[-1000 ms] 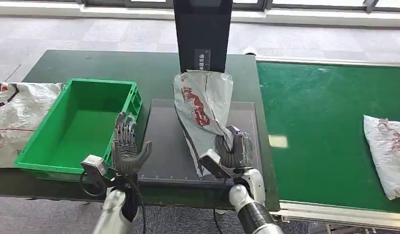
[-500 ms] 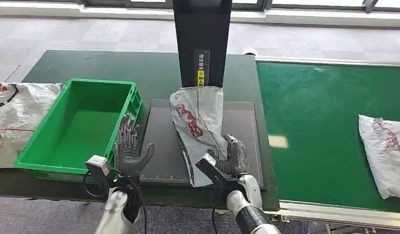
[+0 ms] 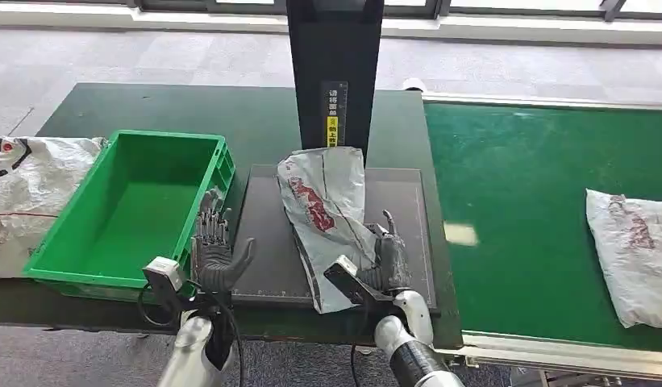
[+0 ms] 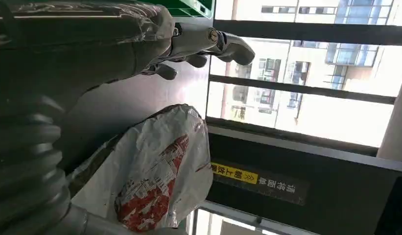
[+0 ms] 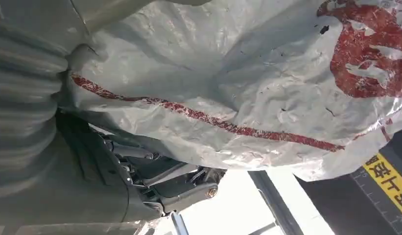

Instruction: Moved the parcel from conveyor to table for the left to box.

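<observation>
The grey parcel with red print slants over the black mat on the table, its far end raised by the black post. My right hand is at the parcel's near right edge with its fingers straightened upward; the edge leans against the palm. In the right wrist view the parcel rests along the hand, and a gap shows between the fingers and the plastic. My left hand is raised, fingers spread and holding nothing, between the green bin and the mat. The left wrist view shows that hand beside the parcel.
The green bin stands empty at the table's left. Crumpled white bags lie past it on the far left. A black post rises behind the mat. On the green conveyor at the right lies another grey parcel.
The right hand lowered the tilted parcel toward the mat, and its fingers loosened from the plastic. The conveyor parcel crept left. The left hand sank slightly.
</observation>
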{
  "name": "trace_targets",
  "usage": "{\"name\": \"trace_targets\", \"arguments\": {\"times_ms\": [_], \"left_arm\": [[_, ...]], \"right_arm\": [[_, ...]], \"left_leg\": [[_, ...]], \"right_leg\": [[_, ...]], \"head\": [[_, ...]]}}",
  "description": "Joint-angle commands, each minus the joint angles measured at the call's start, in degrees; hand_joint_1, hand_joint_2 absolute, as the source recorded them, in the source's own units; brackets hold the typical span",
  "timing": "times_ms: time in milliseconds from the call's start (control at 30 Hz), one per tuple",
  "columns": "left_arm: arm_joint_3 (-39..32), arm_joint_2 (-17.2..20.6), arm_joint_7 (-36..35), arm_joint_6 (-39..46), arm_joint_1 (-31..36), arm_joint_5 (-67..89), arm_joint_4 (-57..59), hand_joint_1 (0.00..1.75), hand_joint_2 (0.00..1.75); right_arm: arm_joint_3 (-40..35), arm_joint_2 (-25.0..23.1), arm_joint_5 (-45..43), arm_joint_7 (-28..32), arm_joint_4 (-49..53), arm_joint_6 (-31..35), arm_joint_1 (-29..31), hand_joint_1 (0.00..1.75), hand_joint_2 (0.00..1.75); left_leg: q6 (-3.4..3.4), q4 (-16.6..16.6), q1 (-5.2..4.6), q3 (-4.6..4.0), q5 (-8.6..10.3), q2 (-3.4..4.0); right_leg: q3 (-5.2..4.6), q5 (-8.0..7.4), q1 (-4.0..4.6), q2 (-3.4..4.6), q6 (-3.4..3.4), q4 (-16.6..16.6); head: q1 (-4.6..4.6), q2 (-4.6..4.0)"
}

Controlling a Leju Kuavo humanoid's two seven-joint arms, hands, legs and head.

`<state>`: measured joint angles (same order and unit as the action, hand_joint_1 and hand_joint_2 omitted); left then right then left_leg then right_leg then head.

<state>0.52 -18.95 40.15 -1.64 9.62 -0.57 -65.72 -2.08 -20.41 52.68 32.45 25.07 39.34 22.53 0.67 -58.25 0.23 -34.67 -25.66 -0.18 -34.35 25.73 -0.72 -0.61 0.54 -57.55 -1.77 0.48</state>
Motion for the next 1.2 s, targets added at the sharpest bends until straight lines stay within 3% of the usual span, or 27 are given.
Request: {"name": "trace_targets", "arguments": {"times_ms": [33, 167, 200, 233, 300, 367, 500, 933, 1100, 1200], "left_arm": [[-1.72, -1.05, -0.15, 0.67, -0.12, -0.12, 1.57, 0.0, 1.75], [-1.4, -1.05, -0.15, 1.41, -0.74, -0.25, 0.97, 0.0, 1.75], [-1.18, -1.05, -0.15, 1.85, -1.03, -0.19, 0.71, 0.0, 1.75], [-0.76, -1.05, -0.15, 1.88, -0.47, -0.1, 1.84, 0.0, 1.75], [-0.28, -1.05, -0.15, 2.81, -0.71, -0.16, 1.28, 0.0, 1.75], [-0.34, -1.05, -0.15, 3.16, -1.84, -0.09, -0.14, 0.0, 1.75], [-1.05, -1.05, -0.15, 3.07, -3.9, 0.16, -2.67, 0.0, 1.75], [-0.66, -1.05, -0.15, 4.55, -4.59, 1.72, -3.57, 0.0, 1.75], [3.29, -0.79, -0.15, 6.27, -3.05, 8.9, -3.38, 0.0, 1.75], [10.6, -1.05, -0.15, 12.38, 1.47, 18.54, 0.79, 0.0, 1.75]], "right_arm": [[1.91, 0.41, 1.99, 1.46, 13.68, 0.66, -3.66, 0.0, 1.75], [3.48, 0.41, 3.49, 1.4, 34.22, 0.66, -11.14, 0.0, 1.75], [4.39, 0.41, 3.02, 2.35, 42.24, 0.66, -13.72, 0.0, 1.75], [9.19, 0.41, -1.55, 7.55, 63.84, 0.66, -18.26, 0.0, 1.75], [6.91, 0.41, -1.03, 5.73, 71.71, 0.66, -20.33, 0.0, 1.75], [4.93, 0.41, 1.53, 3.12, 72.82, 0.66, -21.13, 0.0, 1.75], [7.0, 0.41, -0.6, 6.6, 68.44, 0.66, -20.45, 0.0, 1.75], [6.8, 0.41, -0.88, 6.91, 71.02, 0.66, -20.4, 0.0, 1.75], [5.21, 0.41, -2.32, 7.55, 77.18, 0.66, -21.69, 0.0, 1.75], [4.45, 0.41, -4.52, 7.55, 78.27, 0.66, -21.03, 0.0, 1.75]], "left_leg": [[0.0, 0.03, 0.02, 0.06, -0.02, 0.0], [-0.01, 0.1, 0.0, 0.17, -0.05, -0.07], [-0.02, 0.05, 0.0, 0.07, -0.03, -0.11], [-0.03, 0.1, 0.0, 0.2, -0.06, -0.15], [-0.04, -0.04, -0.08, -0.2, 0.02, -0.26], [-0.04, -0.07, -0.09, -0.15, -0.02, -0.32], [-0.05, 0.16, -0.02, 0.38, -0.18, -0.12], [-0.03, 0.15, -0.04, 0.36, -0.13, 0.1], [-0.02, 0.05, -0.05, 0.19, -0.11, -0.02], [-0.03, 0.0, -0.03, 0.13, -0.1, -0.07]], "right_leg": [[0.08, 0.01, 0.02, 0.02, -0.01, 0.05], [0.2, 0.06, 0.01, -0.03, -0.02, 0.11], [0.12, 0.06, 0.0, -0.08, -0.01, 0.06], [0.26, 0.09, 0.0, -0.11, -0.02, 0.12], [-0.14, 0.08, -0.08, -0.23, 0.02, -0.09], [-0.08, 0.1, -0.09, -0.29, 0.02, -0.05], [0.45, 0.13, -0.02, -0.08, -0.01, 0.26], [0.3, 0.07, -0.04, 0.16, -0.01, 0.19], [0.18, 0.1, -0.06, 0.02, 0.0, 0.09], [0.15, 0.08, -0.04, -0.02, 0.0, 0.07]], "head": [[0.0, 0.0], [0.0, 0.0], [0.0, 0.0], [0.0, 0.0], [0.0, 0.0], [0.0, 0.0], [0.0, 0.0], [0.0, 0.0], [0.0, 0.0], [0.0, 0.0]]}}
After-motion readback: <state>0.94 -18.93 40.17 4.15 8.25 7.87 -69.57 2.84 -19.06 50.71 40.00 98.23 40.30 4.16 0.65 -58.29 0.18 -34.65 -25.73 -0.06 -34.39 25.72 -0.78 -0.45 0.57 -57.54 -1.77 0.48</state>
